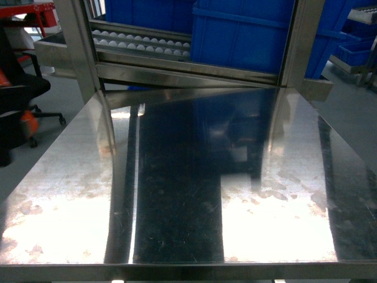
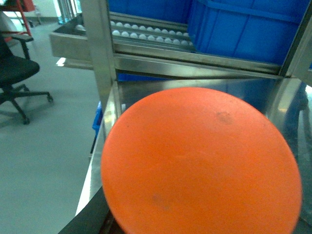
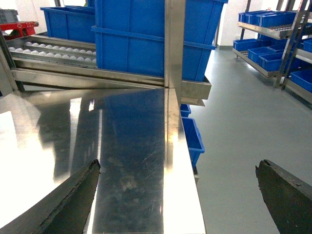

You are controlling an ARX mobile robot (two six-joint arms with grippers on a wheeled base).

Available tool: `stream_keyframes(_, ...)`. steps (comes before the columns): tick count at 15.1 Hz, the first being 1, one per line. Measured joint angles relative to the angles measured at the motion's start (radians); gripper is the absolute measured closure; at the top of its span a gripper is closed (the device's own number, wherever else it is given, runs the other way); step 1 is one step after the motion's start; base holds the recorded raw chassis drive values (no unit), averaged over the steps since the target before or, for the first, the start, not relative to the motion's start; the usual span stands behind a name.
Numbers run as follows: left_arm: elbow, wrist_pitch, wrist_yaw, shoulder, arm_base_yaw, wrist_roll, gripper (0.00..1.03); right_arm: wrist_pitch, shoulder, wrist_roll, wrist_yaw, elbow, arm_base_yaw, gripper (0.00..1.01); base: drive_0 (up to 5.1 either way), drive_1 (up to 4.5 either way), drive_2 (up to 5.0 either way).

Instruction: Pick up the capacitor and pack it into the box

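Note:
No box to pack shows in any view. The steel table [image 1: 188, 194] in the head view lies bare, and the left gripper shows blurred at the left edge there. In the right wrist view my right gripper [image 3: 178, 168] is open over the table's right edge, its dark fingertips [image 3: 83, 190] far apart with nothing between them. The capacitor, a round orange disc [image 2: 200, 165], fills most of the left wrist view and hides the left gripper's jaws. Only a dark edge [image 2: 90, 219] shows at the lower left.
Behind the table runs a roller conveyor [image 1: 141, 42] carrying large blue bins [image 1: 241, 35], framed by steel uprights [image 1: 79, 47]. A black office chair [image 2: 14, 78] stands on the floor to the left. Shelves of blue bins [image 3: 273, 29] line the right side.

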Motion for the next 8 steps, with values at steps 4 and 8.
stream_keyframes(4, -0.091, -0.491, -0.16, -0.672, -0.098, -0.011, 0.58, 0.0, 0.0, 0.0, 0.0, 0.0, 0.0, 0.03, 0.0, 0.0, 0.0)
stream_keyframes(8, -0.092, -0.666, -0.188, -0.897, -0.091, -0.011, 0.58, 0.0, 0.0, 0.0, 0.0, 0.0, 0.0, 0.03, 0.0, 0.0, 0.0)
